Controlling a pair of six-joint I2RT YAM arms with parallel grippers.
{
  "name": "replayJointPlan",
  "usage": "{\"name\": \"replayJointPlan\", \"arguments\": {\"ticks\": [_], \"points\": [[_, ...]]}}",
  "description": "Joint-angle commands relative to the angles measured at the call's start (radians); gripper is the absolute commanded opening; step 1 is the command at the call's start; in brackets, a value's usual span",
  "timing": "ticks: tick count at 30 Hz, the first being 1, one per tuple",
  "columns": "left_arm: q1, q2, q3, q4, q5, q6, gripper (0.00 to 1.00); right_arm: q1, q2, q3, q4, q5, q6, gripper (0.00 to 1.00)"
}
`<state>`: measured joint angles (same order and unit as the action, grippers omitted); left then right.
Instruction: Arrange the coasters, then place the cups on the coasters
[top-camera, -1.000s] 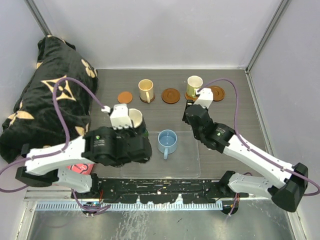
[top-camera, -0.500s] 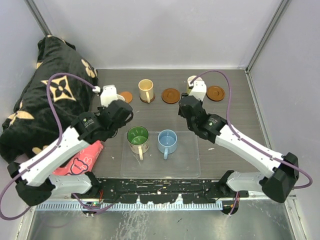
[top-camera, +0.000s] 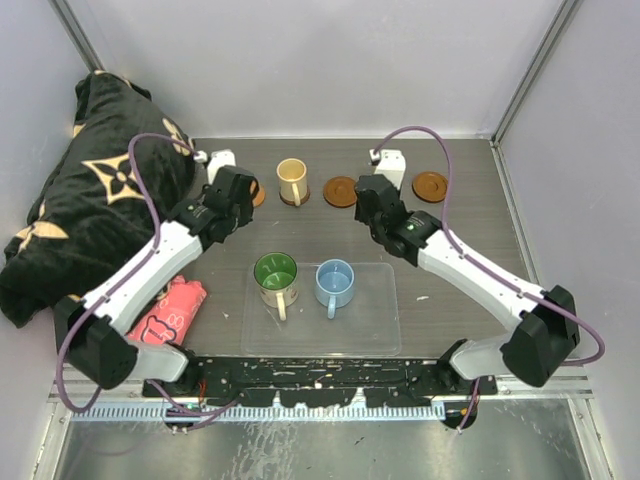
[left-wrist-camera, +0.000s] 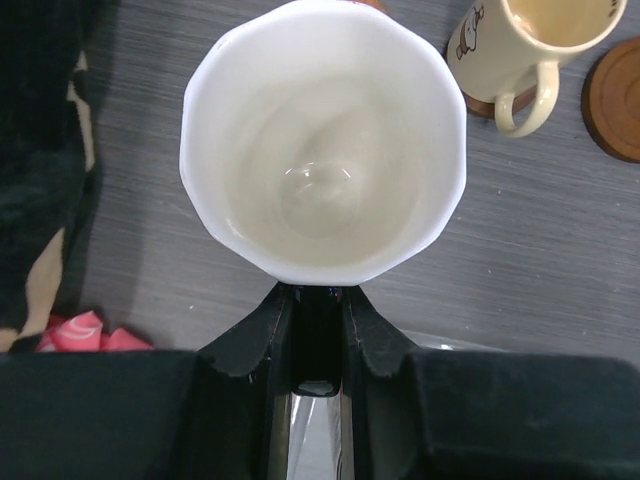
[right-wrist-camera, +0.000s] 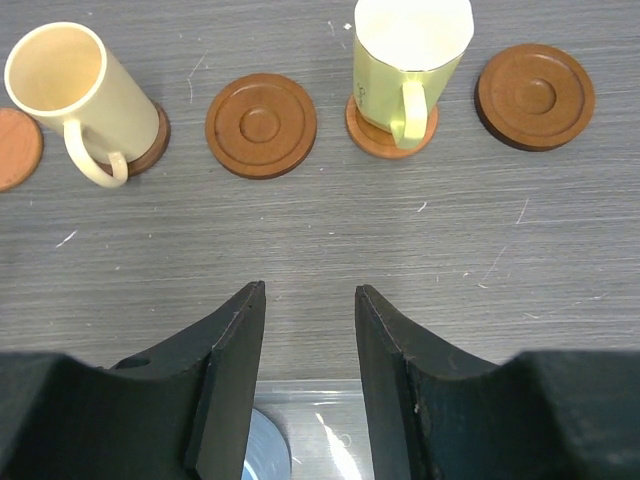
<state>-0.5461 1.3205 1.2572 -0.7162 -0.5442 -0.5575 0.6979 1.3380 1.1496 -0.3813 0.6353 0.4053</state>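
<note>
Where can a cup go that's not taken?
Three coasters are bare: one at the left end, one between the cream cup and yellow cup, one at the right end. The table strip before them is bare too. The tray's far half is crowded: green cup, blue cup.

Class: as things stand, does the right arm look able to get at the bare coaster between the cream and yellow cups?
Probably yes. The right gripper is open and empty, with only bare tabletop between it and the bare coaster; the cream cup and yellow cup stand to either side.
</note>
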Motion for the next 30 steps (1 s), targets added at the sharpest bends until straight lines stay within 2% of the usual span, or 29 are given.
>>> {"name": "replayJointPlan", "arguments": {"ticks": [1,15,30], "points": [[0.054,0.039,-0.012,0.280,0.047,0.070,0.00,-0.015,0.020,0.049,0.053,-0.036,-0.023,0.47],[0.209,0.268,0.036,0.523,0.185,0.145,0.00,-0.033,0.098,0.084,0.067,-0.055,-0.033,0.47],[0.232,0.421,0.128,0.653,0.186,0.209,0.00,-0.050,0.159,0.119,0.067,-0.078,-0.040,0.47]]}}
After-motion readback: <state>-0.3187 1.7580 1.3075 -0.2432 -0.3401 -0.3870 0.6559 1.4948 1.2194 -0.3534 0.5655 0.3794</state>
